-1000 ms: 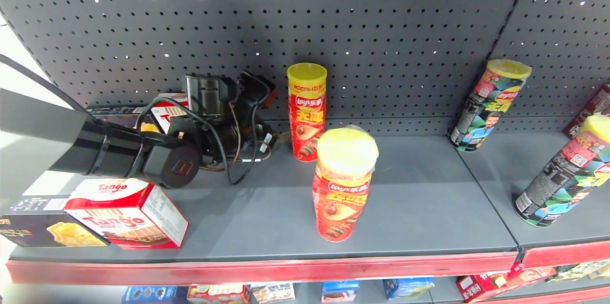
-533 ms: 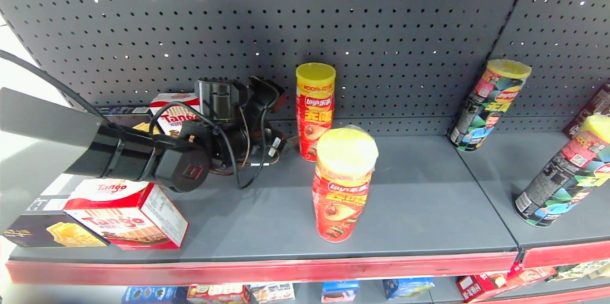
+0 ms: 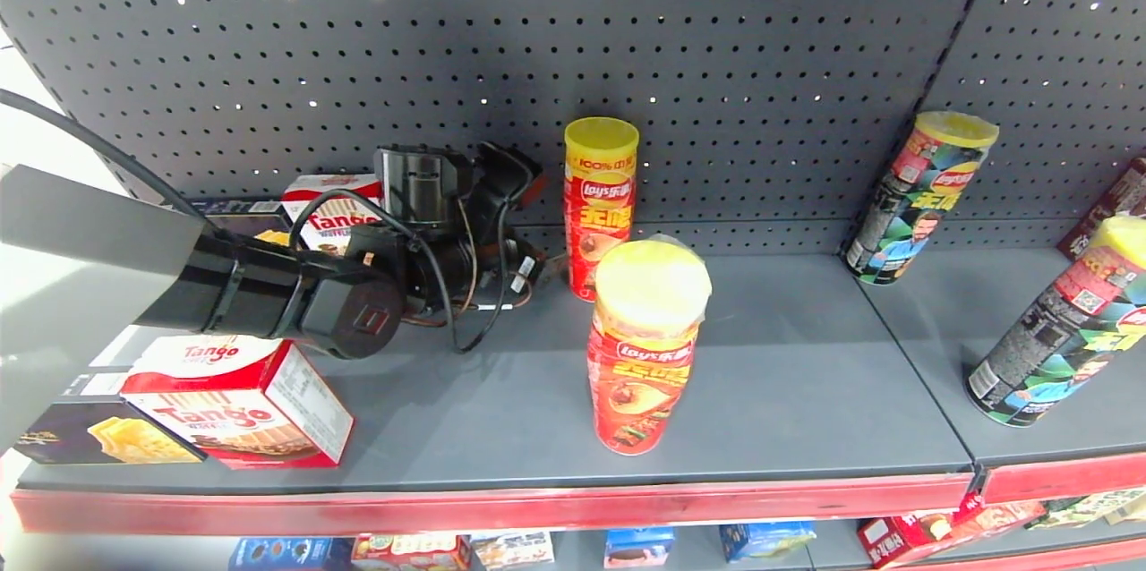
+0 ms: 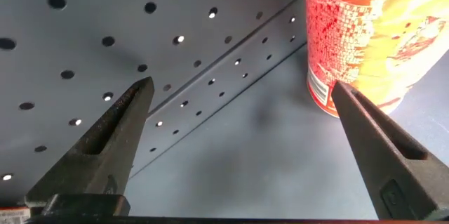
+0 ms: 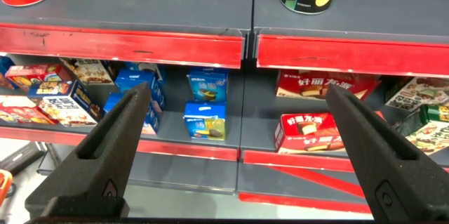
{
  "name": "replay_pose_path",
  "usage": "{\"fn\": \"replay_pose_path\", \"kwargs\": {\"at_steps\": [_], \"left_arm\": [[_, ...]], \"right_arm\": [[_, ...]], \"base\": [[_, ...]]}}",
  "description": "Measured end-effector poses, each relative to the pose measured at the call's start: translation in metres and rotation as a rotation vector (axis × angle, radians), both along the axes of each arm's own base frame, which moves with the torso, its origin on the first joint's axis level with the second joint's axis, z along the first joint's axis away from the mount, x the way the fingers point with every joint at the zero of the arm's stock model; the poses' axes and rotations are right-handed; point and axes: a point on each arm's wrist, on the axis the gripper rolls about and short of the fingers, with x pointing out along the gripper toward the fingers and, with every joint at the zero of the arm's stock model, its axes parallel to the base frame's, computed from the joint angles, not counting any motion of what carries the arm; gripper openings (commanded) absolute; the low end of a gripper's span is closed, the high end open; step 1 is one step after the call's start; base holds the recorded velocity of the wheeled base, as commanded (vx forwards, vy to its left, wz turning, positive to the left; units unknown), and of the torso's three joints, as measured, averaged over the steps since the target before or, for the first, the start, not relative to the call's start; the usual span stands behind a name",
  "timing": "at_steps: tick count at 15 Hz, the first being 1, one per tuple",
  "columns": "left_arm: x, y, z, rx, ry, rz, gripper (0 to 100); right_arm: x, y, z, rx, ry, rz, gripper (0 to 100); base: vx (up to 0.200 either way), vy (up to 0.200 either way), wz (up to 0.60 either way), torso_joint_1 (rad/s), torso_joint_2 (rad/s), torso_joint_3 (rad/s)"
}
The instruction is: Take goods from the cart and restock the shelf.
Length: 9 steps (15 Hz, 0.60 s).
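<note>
Facing the lower tiers, the right end effector point(image 5: 238, 89) is shown by its wrist camera spread wide, with nothing between its fingers. Blue boxes point(image 5: 207, 104) and a red box point(image 5: 316, 129) are seen there far more fully than in the head view, where they are only glimpsed under the red front lip point(image 3: 492, 504).

On the shelf point(image 3: 806, 374) above, a wafer box point(image 3: 237, 401) and a dark box point(image 3: 98, 432) are set at the front edge toward 8 o'clock. The front red canister point(image 3: 649, 347) is stood upright near mid-shelf. Open grey deck is left at 3 o'clock of it up to the seam, beyond which two green-and-black canisters point(image 3: 1065, 329) are placed.

At 11 o'clock of the front red canister, the rear red canister point(image 3: 598, 204) is stood close to the pegboard point(image 3: 537, 43). The left arm is laid in from 9 o'clock. The left end effector point(image 4: 240, 83) is shown by its wrist camera spread wide and holding nothing. One fingertip point(image 4: 351, 104) is just beside the rear red canister's base; contact cannot be told. Bare shelf and pegboard are seen between the fingers.
</note>
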Motion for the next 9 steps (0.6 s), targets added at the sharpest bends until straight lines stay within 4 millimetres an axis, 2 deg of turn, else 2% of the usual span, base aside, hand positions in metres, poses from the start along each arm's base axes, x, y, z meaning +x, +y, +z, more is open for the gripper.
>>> {"fn": "replay_pose_path", "kwargs": {"at_steps": [5, 9], "left_arm": [[-0.003, 0.002, 0.006, -0.012, -0.022, 0.005, 100], [-0.020, 0.010, 0.036, -0.043, -0.079, 0.040, 100]], "right_arm": [[0.000, 0.000, 0.000, 0.000, 0.000, 0.000, 100], [0.000, 0.000, 0.000, 0.000, 0.000, -0.001, 100]], "base": [[0.000, 0.000, 0.00, 0.000, 0.00, 0.000], [0.000, 0.000, 0.00, 0.000, 0.00, 0.000]]}}
